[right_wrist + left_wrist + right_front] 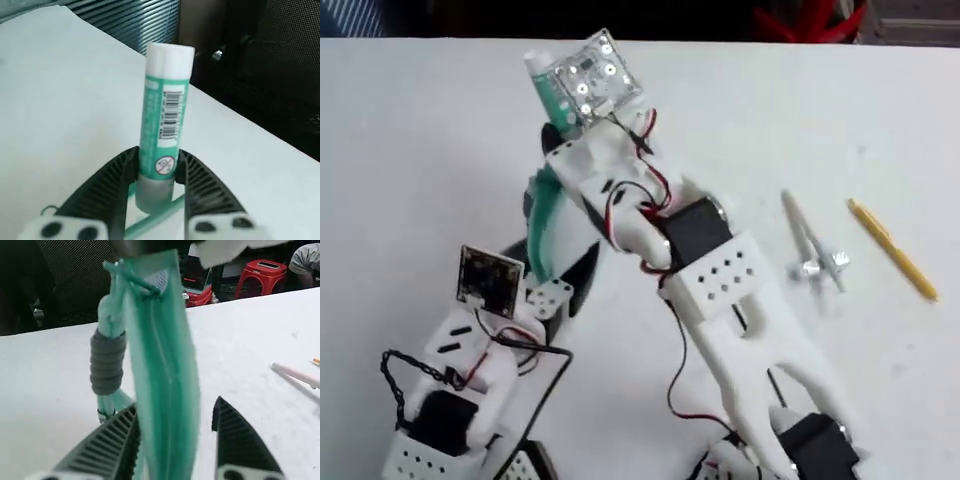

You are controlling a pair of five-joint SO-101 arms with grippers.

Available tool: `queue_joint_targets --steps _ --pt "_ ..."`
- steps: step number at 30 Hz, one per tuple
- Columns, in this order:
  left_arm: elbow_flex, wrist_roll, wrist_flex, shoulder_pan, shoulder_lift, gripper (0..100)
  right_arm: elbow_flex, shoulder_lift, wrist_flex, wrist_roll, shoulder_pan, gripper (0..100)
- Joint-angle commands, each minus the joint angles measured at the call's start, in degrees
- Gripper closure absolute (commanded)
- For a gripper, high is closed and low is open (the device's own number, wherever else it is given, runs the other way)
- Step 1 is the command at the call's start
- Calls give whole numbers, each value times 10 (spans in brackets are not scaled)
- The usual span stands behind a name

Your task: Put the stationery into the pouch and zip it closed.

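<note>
While looking down over the white table [420, 150], saw the right gripper [157, 155] pinching a green glue stick [167, 100] low on its barrel, both dark ribbed jaws pressed against its sides. Noted the stick pointing straight out beyond the fingertips, white cap at the free end, near the table's far edge. Saw a thin green edge just under the stick's base in the right wrist view.

Found the green translucent pouch [160, 365] standing on edge under the right arm, between the two arms. Found the left gripper [176, 405] around the pouch's lower part, jaws spread: one finger [117, 437] touching the pouch's side, the other apart from it, with bare table in the gap. Could not tell what held up the pouch's top.

Noticed a pale green stem with a grey ribbed band [106, 362] right beside the pouch. Could not tell whether inside it or outside.

Spotted a metal compass [812, 250] and a yellow pen [892, 248] lying flat on the table on the right arm's side, near each other but not touching, both well apart from the pouch.
</note>
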Motion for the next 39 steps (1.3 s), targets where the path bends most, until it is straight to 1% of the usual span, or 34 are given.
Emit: queue_joint_targets --steps 1,7,11,13,16,17,18,23,25,30,33,39 --pt "-7 9 7 7 -4 769 90 -7 -75 -4 4 979" --pt "-7 8 4 7 -4 780 204 -127 -97 -3 -13 979" --pt "-7 6 3 7 -4 863 250 -199 -87 1 -18 973" --pt "-6 -12 -8 8 -4 892 256 -217 -60 2 -21 934" --pt "-4 -33 -11 12 -4 916 255 -228 -29 2 -28 811" --pt "-4 -33 -11 12 -4 919 255 -228 -25 2 -30 785" --pt "-4 -33 -11 12 -4 919 255 -228 -24 2 -32 779" --pt "-4 -33 -11 12 -4 919 255 -233 -23 2 -37 824" --pt "-4 -34 -11 12 -4 918 244 -238 -22 2 -35 825" --pt "-4 -35 -12 10 -4 916 182 -268 35 1 -31 825" --pt "-4 -36 -12 12 -4 916 151 -280 38 1 -27 825" --pt "-4 -36 -12 10 -4 916 16 -281 47 -3 -18 841"
